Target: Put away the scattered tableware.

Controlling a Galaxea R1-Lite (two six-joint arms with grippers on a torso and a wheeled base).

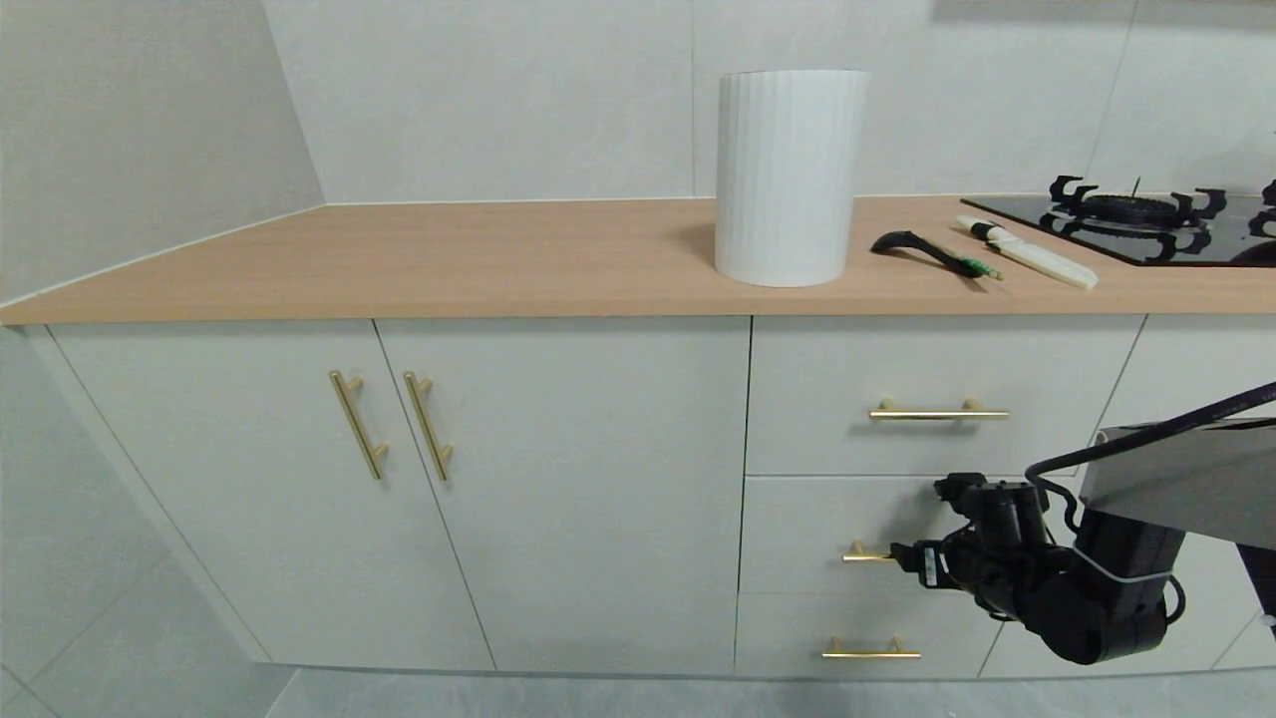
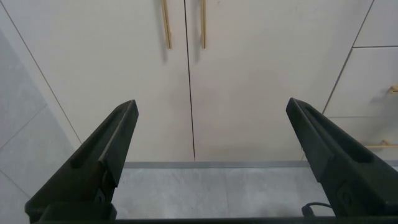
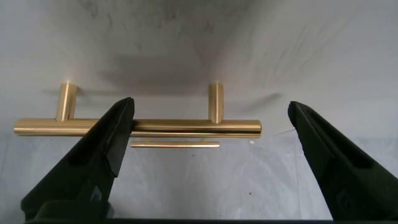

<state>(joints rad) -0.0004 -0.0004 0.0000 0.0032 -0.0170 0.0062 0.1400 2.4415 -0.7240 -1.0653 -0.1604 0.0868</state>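
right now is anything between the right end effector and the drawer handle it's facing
Nothing visible does. The open right end effector faces the middle drawer's brass handle, with only a bare gap between them.

Right claw (image 1: 905,554) at middle drawer handle (image 1: 863,556), perhaps touching.

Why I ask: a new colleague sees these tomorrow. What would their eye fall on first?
Most likely the tall white ribbed canister standing on the wooden countertop, with a black utensil and a white knife lying just to its right, beside the stove. Below, the right gripper is open, facing the brass handle of the middle drawer.
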